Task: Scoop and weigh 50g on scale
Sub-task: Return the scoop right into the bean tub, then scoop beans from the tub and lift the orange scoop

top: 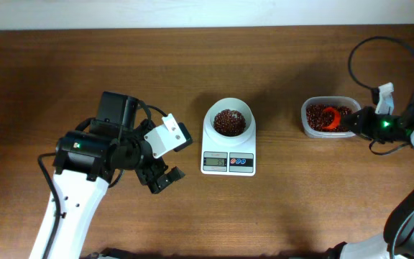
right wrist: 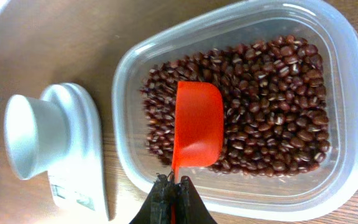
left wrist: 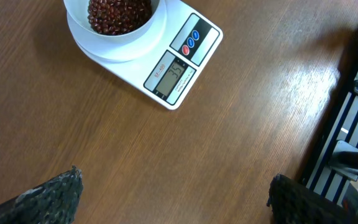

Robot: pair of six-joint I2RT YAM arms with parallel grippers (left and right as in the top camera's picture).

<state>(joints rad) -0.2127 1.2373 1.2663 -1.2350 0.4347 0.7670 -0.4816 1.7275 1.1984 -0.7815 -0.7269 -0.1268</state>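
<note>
1. Small red-brown beans (top: 229, 122) sit in the round white bowl (top: 210, 119) of the white kitchen scale (top: 228, 163); more lie in the clear plastic tub (right wrist: 135, 74).
2. Right gripper (right wrist: 171, 196) clenched on the orange plastic scoop (right wrist: 197, 124), which rests in the tub: the scooping step.
3. Left gripper (left wrist: 176, 196) released.
4. Next, probably: carry a small scoopful over and tip gently.

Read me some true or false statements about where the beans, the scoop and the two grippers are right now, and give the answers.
1. The bowl on the scale has beans in it. True.
2. The left gripper has its jaws shut on the scoop. False: its jaws are open and empty, above bare table beside the scale.
3. The right gripper has its jaws shut on the handle of the red scoop, which is inside the clear tub. True.
4. The clear tub stands on the scale. False: it sits on the table, apart from the scale, on the right arm's side.
</note>
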